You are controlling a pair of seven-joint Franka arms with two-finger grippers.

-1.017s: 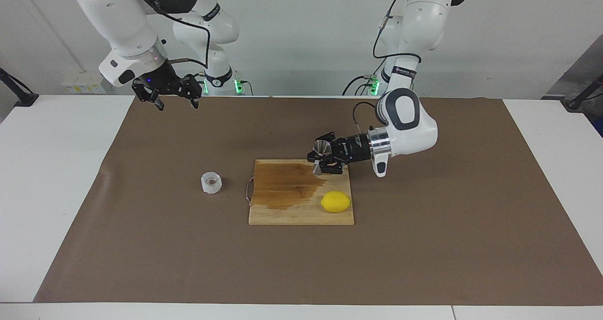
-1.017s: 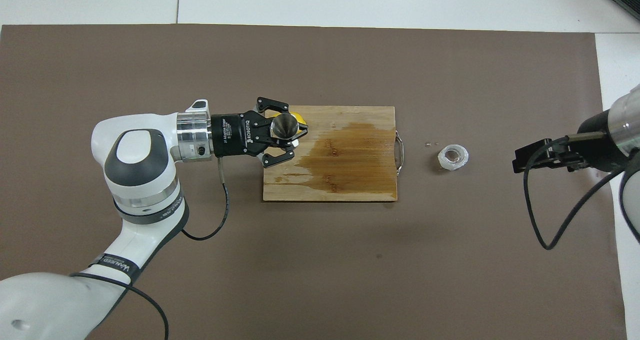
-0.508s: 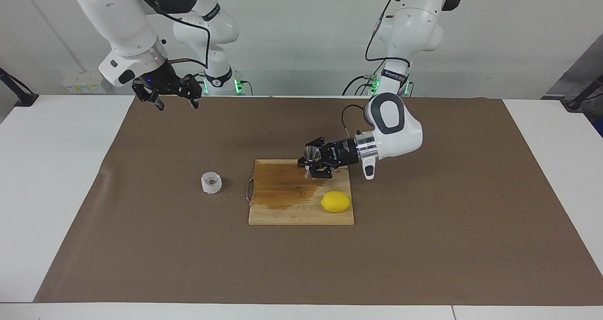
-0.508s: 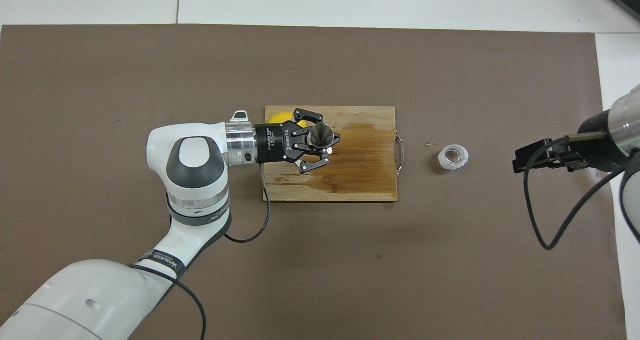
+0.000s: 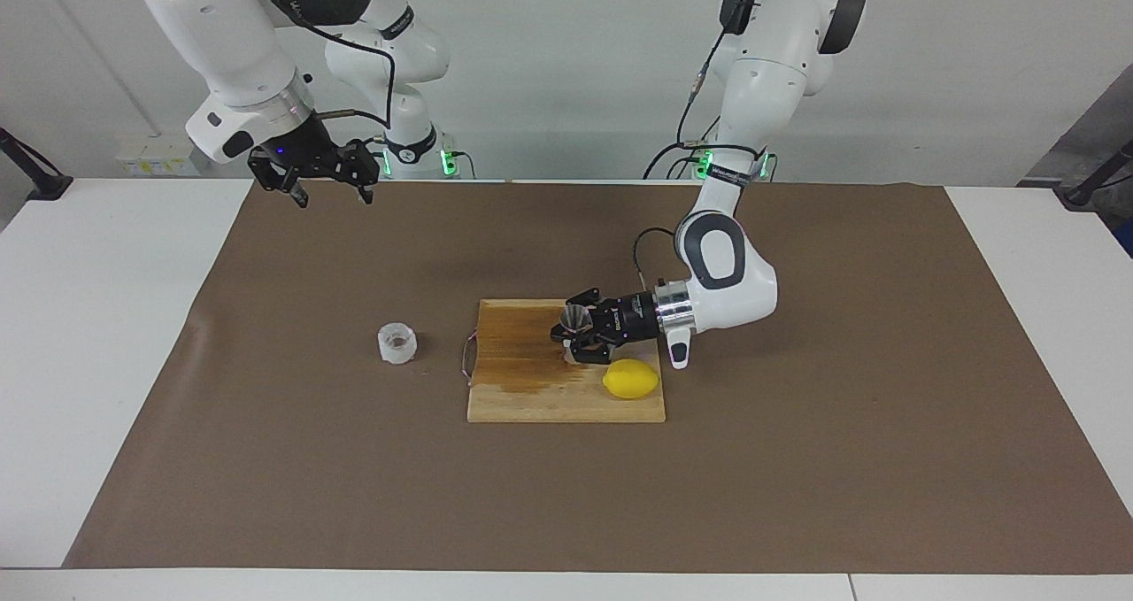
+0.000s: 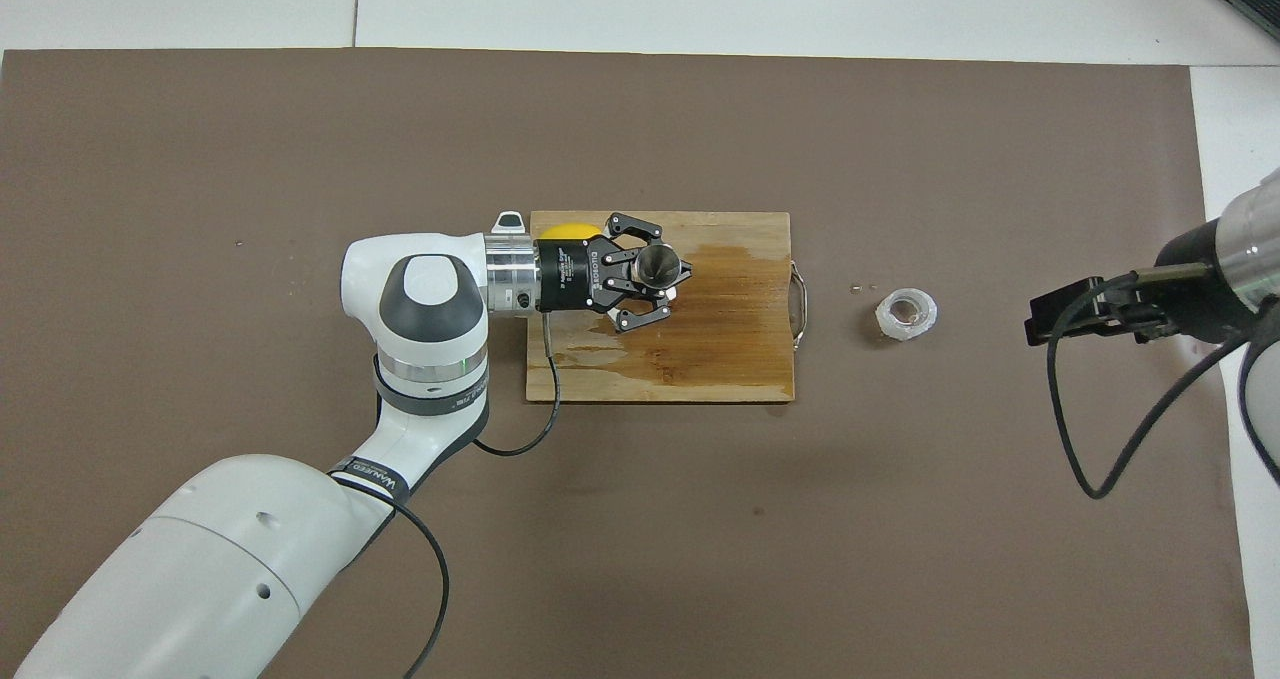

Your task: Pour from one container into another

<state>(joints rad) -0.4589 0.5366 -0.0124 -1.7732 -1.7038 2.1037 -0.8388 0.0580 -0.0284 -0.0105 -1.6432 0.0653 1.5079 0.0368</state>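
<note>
A flat brown mat covers most of a white table. On it lies a pale wooden cutting board with a fine lengthwise grain, its middle stained a darker amber-brown. A bright yellow lemon sits on the board. A shiny silver jigger shows against the black left gripper, whose arm is white with dark grey joints. The plastic cup is cloudy translucent white with brownish contents.

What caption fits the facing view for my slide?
Left gripper holds the metal jigger upright over the wet cutting board; the plastic cup waits beside it.
</note>
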